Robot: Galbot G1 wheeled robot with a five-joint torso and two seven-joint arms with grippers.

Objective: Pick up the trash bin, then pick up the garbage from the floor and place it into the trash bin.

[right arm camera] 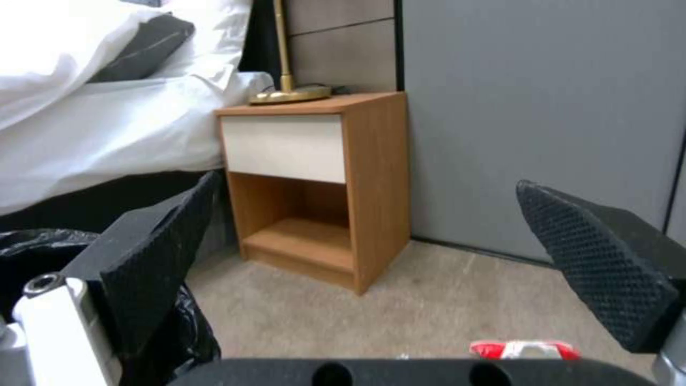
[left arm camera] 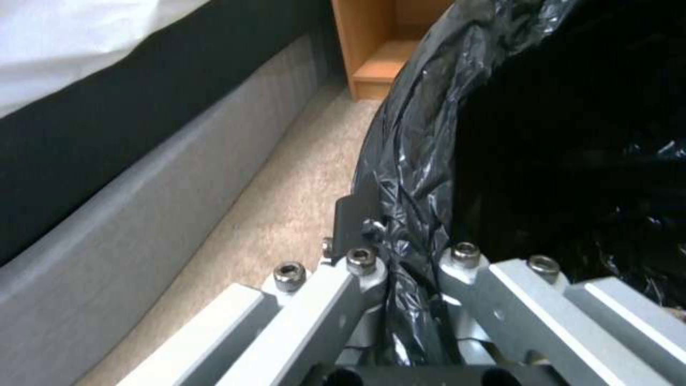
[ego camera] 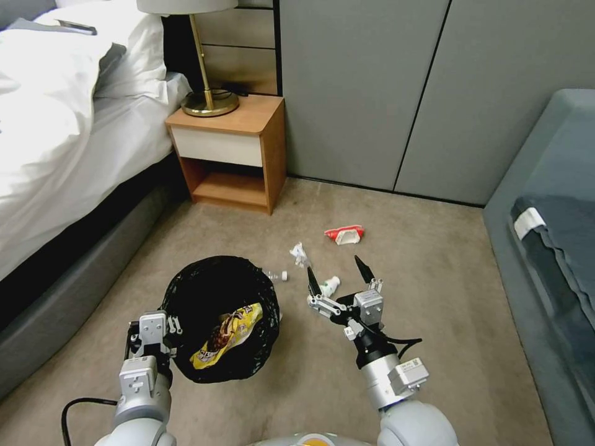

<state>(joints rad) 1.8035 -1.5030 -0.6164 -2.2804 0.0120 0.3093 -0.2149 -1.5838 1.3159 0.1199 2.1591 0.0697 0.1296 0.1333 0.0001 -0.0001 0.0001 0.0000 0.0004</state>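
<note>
The trash bin (ego camera: 186, 365), lined with a crinkly black bag, sits low over the beige floor (ego camera: 434, 297) with a yellow snack wrapper (ego camera: 226, 334) inside it. My left gripper (ego camera: 168, 331) is shut on the bin's near-left rim; in the left wrist view the left gripper (left arm camera: 382, 236) pinches the black liner (left arm camera: 415, 161). My right gripper (ego camera: 338, 275) hangs open to the right of the bin, above a white plastic container (ego camera: 330, 286). Nothing lies between its pads (right arm camera: 157, 268). Farther off lie a red-and-white packet (ego camera: 344, 234) (right arm camera: 525, 349) and clear plastic scraps (ego camera: 299, 254).
A wooden nightstand (ego camera: 229, 155) with a brass lamp (ego camera: 207, 102) stands against the grey wall. The bed (ego camera: 62, 124) and its grey base (ego camera: 68, 279) run along the left. A blue-grey sofa (ego camera: 551, 235) borders the right. Open carpet lies between them.
</note>
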